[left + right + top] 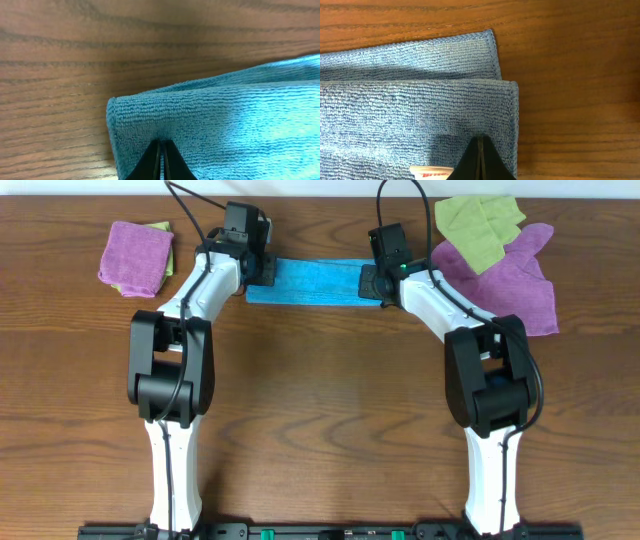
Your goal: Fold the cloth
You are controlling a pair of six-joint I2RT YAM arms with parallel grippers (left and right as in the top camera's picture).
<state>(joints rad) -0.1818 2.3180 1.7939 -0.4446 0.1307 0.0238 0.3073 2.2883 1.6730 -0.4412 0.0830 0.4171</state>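
Observation:
The sky-blue cloth [312, 281] lies folded into a long strip at the far middle of the table, between the two arms. My left gripper [262, 275] is at its left end and my right gripper [372, 280] at its right end. In the left wrist view the fingers [161, 143] are shut, pinching the cloth [225, 125] near its left corner. In the right wrist view the fingers [481, 140] are shut on the upper layer [420, 115] near the right edge, beside the white tag [432, 172]. A lower layer shows beyond the upper one.
A folded purple cloth [135, 258] on a yellow-green one [165, 230] lies at the far left. A loose purple cloth [515, 285] with a yellow-green cloth [478, 225] on it lies at the far right, close to the right arm. The table [320, 400] is brown wood.

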